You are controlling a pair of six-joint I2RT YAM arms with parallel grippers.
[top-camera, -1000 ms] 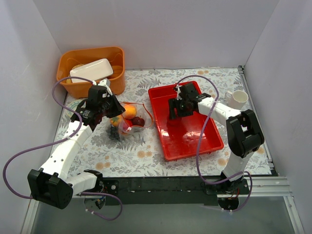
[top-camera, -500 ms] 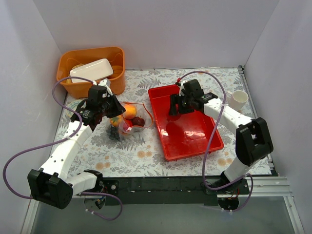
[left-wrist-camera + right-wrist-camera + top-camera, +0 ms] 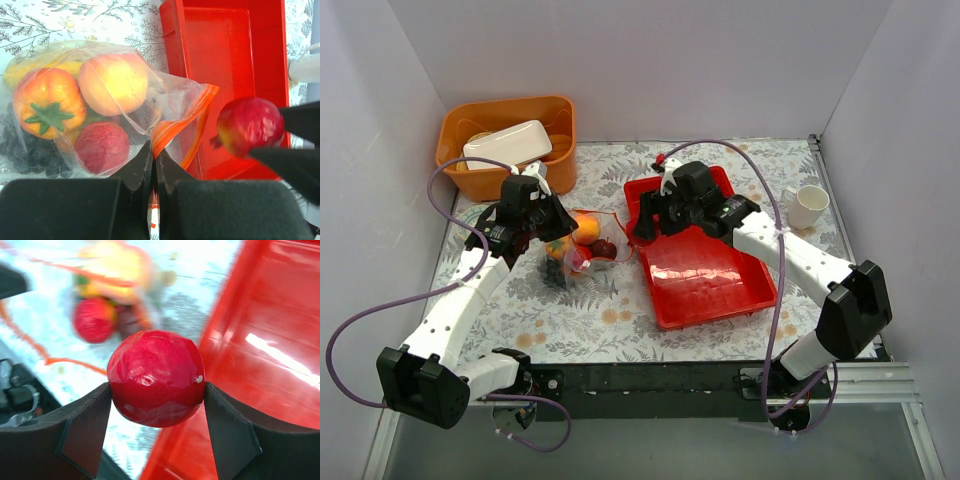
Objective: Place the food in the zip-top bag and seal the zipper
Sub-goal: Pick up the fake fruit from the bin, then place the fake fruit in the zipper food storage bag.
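Gripping a glossy red ball (image 3: pixel 155 377) across its middle, the right claw (image 3: pixel 645 225) hangs above the left rim of the red tray (image 3: pixel 715 285), near the zip-top bag (image 3: pixel 177 97). The left claw (image 3: pixel 154 165) is pinched shut on the bag's mouth edge at the zipper (image 3: pixel 192 112). The bag lies on the counter (image 3: pixel 610 310) just beside the tray, with a peach-orange ball (image 3: pixel 112 82), a green-topped orange piece (image 3: pixel 50 107), a dark red ball (image 3: pixel 102 145) and grapes (image 3: pixel 27 155) inside. The red ball looks light, hard and slick, likely to roll once released. The bag's film is limp and crinkly; the stiffer zipper strip is the sound place to hold. How wide the mouth gapes is hard to judge, perhaps barely enough.
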